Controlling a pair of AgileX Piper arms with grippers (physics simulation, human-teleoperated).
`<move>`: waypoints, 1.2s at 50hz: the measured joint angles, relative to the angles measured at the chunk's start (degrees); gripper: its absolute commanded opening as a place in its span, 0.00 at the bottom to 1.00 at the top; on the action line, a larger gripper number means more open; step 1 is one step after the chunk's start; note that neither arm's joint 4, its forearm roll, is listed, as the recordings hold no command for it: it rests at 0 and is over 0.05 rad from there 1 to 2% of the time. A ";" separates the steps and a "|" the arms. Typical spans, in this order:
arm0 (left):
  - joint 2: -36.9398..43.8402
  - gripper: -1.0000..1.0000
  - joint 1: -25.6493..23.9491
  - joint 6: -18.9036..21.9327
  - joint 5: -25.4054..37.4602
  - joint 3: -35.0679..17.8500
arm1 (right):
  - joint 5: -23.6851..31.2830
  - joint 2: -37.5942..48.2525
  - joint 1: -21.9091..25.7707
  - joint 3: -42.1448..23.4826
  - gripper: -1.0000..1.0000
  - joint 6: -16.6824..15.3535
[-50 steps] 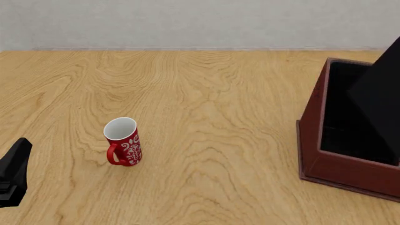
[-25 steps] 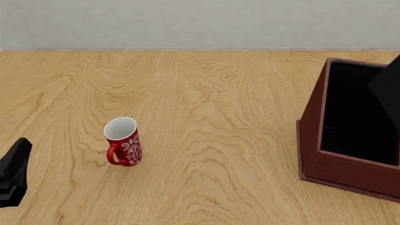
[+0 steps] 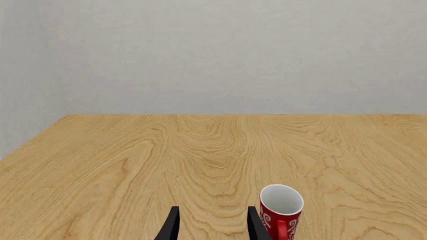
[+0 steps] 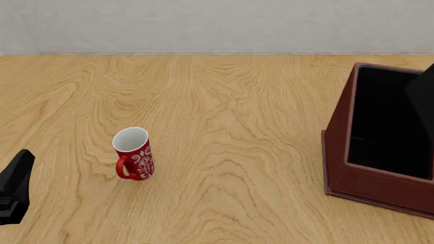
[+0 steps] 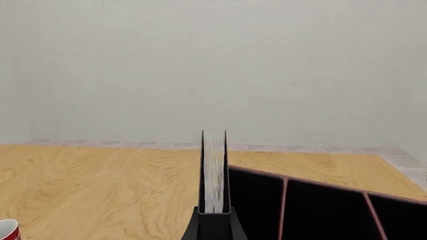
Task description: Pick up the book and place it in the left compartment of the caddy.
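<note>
The book (image 5: 213, 172) stands on edge in the right gripper (image 5: 213, 220), white page edges facing the wrist camera, black covers pinched between the two fingers; in the front view only a dark corner of it (image 4: 424, 94) shows at the right edge, above the caddy (image 4: 369, 180). From the right wrist it appears to be held clear of the surface, over or just beside the caddy's near left wall, with thin red-brown dividers splitting the black interior into sections; the left compartment of the caddy (image 5: 257, 205) lies right next to the book, though whether the book is already over it or short of it I cannot tell.

So the carry looks nearly done and the placing step is in hand; the next move calls for lining the book up over that leftmost section, clear of wall and divider, then lowering before letting go.

The left gripper (image 3: 210, 225) hangs idle over the surface (image 4: 237, 127), fingers apart and holding nothing; the red mug (image 4: 133, 153) stands just beside it, well apart from the caddy.
</note>
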 measured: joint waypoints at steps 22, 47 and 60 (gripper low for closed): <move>0.00 1.00 0.00 0.00 0.00 0.00 | -6.06 1.95 -3.51 4.47 0.00 2.00; 0.00 1.00 0.00 0.00 0.00 0.00 | -12.33 3.32 -6.07 9.79 0.00 2.23; 0.00 1.00 0.00 0.00 0.00 0.00 | -17.35 5.72 -6.76 12.94 0.00 1.78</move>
